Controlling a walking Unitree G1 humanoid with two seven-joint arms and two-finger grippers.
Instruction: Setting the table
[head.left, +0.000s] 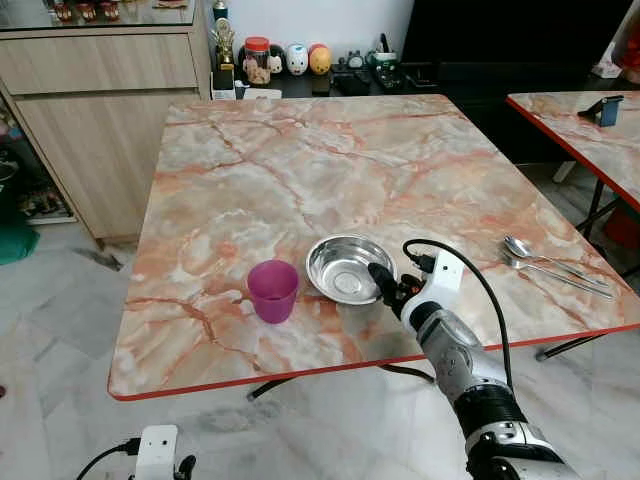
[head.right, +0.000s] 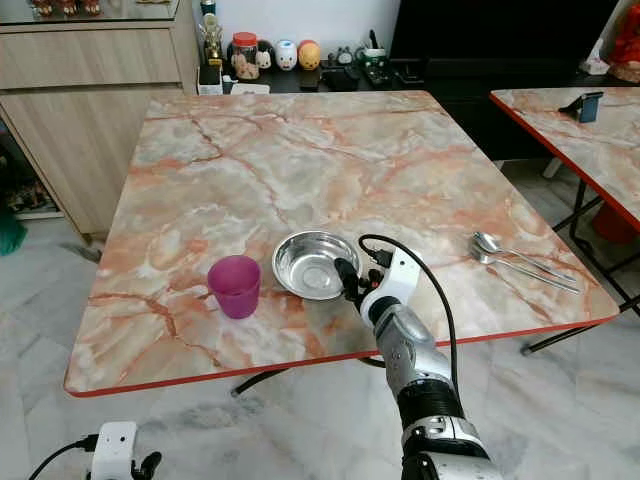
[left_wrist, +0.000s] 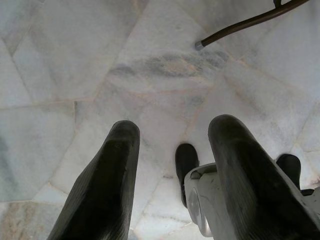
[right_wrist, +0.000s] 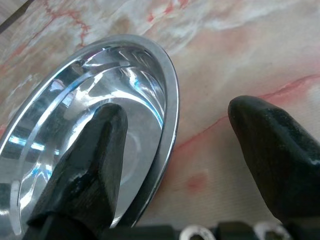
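A shiny steel bowl sits near the front edge of the marble table. Left of it a purple cup stands upright. A spoon and a fork lie side by side at the table's right edge. My right gripper is open at the bowl's right rim. In the right wrist view one finger is inside the bowl and the other is outside over the tabletop, with the rim between them. My left gripper hangs open over the floor.
A second marble table stands to the right with a narrow gap between. A wooden cabinet is at the back left, and a dark shelf with jars and figurines sits behind the table. A table leg crosses the tiled floor.
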